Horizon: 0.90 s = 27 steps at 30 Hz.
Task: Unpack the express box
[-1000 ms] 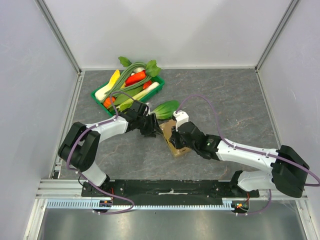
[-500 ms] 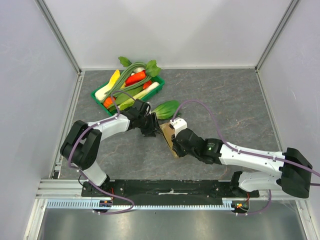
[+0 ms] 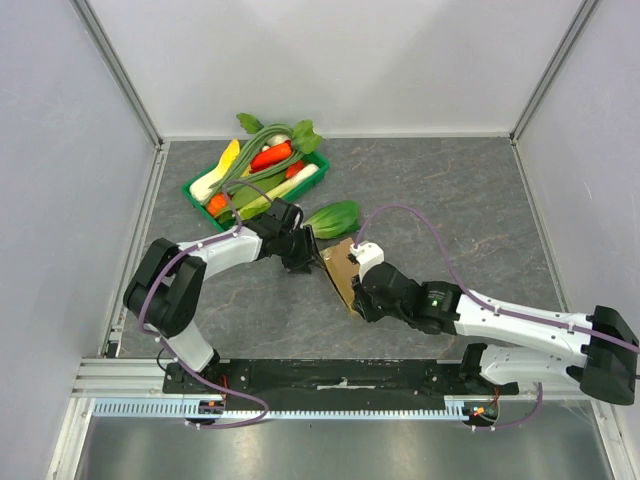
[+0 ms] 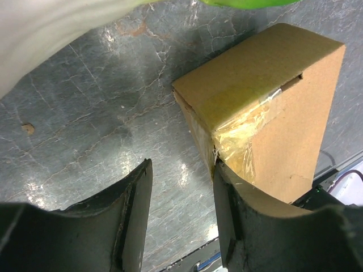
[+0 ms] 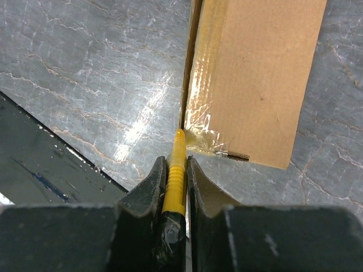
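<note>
At the middle of the desk (image 3: 470,200), the right end effector (image 5: 174,162), pinching a yellow tool (image 5: 174,184), has moved along the taped seam of the express box (image 3: 338,272) to its near end, slitting the tape, while the spread left end effector (image 4: 181,175) rests against its far end.

Robot lab test cell, plain white panel walls (image 3: 350,60) in aluminium framing (image 3: 116,70), grey stone-patterned bench (image 3: 450,200), two cabled robot arms (image 3: 215,255) bolted to a black base rail (image 3: 340,376).

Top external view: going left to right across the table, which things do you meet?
Green vegetable tray → express box → right arm's base. The bok choy overlaps the box's span, so it is left out.
</note>
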### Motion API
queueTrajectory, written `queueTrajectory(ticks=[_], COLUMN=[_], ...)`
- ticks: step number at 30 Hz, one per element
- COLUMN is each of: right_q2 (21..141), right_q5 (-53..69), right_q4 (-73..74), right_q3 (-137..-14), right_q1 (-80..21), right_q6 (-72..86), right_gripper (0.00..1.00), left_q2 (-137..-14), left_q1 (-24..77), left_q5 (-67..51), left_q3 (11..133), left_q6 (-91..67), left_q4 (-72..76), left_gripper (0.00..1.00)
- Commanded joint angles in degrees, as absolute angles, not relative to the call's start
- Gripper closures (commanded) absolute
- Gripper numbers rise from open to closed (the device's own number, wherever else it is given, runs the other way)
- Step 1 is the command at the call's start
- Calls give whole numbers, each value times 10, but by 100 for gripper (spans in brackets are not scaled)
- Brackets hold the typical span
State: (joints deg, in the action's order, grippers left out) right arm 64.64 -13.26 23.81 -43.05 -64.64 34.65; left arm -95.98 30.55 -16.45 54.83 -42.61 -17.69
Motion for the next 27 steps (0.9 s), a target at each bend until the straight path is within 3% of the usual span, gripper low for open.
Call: queueTrajectory(ticks=[1,8,16,25,27], right_q2=[607,595,576,599,617], right_q5=[-62,-90,-272,-343,-384], right_q4=[312,323,318,374,385], right_q3=[-401,-401,-511,-545,-555], right_q1=[-656,-655,-656,-654,-645], right_q6=[379,388,394,446,447], right_gripper=[100,100,100,100,100], left_q2=[-983,-977,-936,-887,-859], left_q1=[296,296,296,296,296], left_q5=[-69,-74,-139,-125,-125], left_q3=[562,563,575,558,544], left_q6=[-430,-430,-415,-398,-402], left_q4=[-181,-177,-138,-142,-131], left_gripper=[48,48,44,45,41])
